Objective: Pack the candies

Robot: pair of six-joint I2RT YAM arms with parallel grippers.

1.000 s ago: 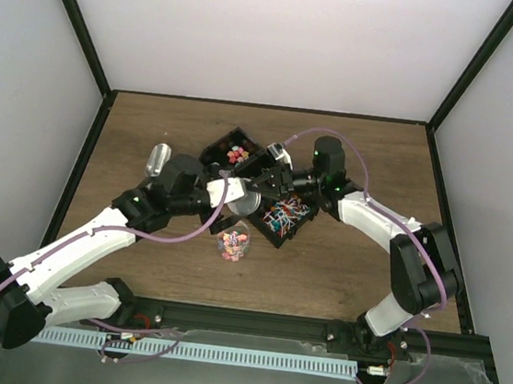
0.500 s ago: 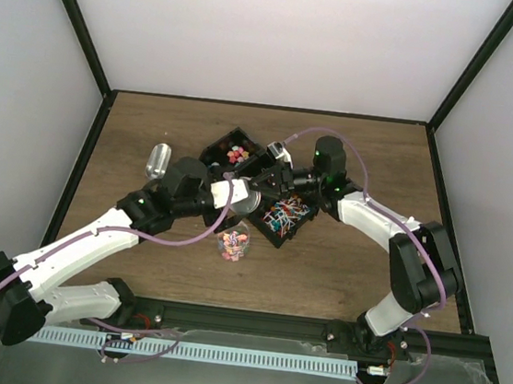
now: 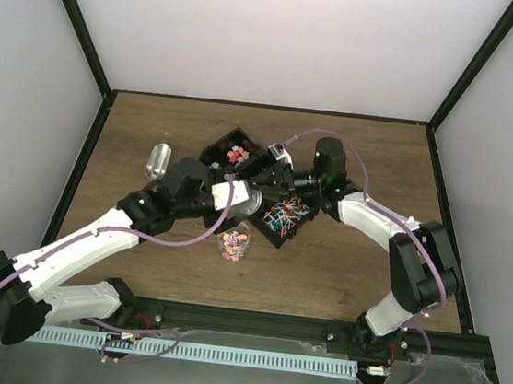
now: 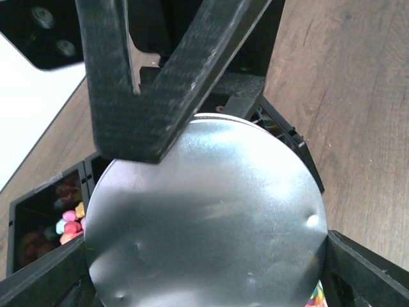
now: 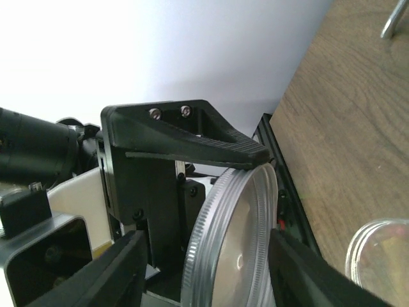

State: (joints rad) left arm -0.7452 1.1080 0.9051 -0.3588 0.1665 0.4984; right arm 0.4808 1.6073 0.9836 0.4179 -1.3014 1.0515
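Wood-grain table (image 3: pixel 370 168) between white walls carries black trays (image 3: pixel 296 234) of candies (image 3: pixel 236 154). More candies are heaped in an upright clear jar (image 3: pixel 232 242) just on the near side, and the stick-like ones lie criss-cross with no shared direction. Both arms stretch inward, elbows bent, and meet above the trays: the left gripper (image 4: pixel 204 281) pinches a round silver lid (image 4: pixel 204 211) across its rim, held tilted, while the right gripper (image 3: pixel 262 182) stands spread astride the lid's upper edge.
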